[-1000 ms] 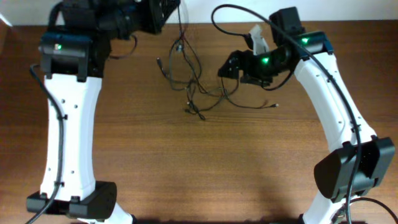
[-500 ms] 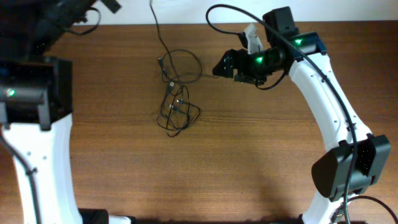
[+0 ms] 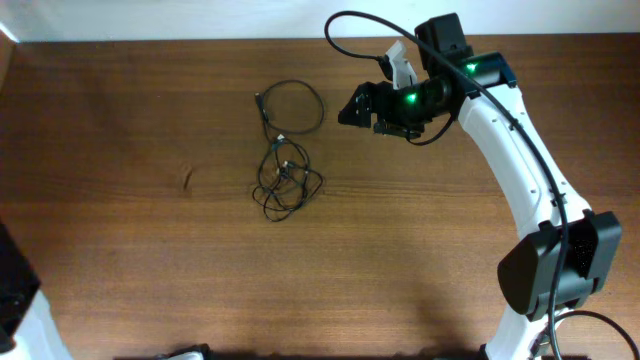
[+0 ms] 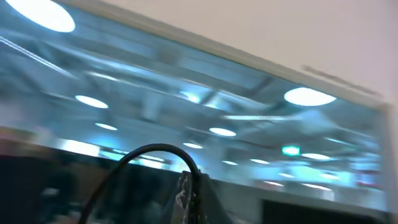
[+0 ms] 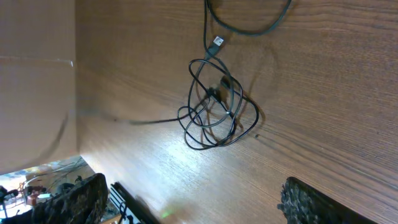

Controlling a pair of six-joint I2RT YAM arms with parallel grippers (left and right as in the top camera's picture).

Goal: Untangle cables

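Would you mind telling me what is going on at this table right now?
A two-arm robot is meant to untangle cables, and its left claw holds one of them up at this moment. The other thin black cables lie in a knotted clump on the wooden table, with one loop reaching toward the far edge. The right claw hangs open near that loop, not touching it. The left arm is almost wholly outside the overhead view, and its wrist camera points at ceiling lights, with its claw shut.
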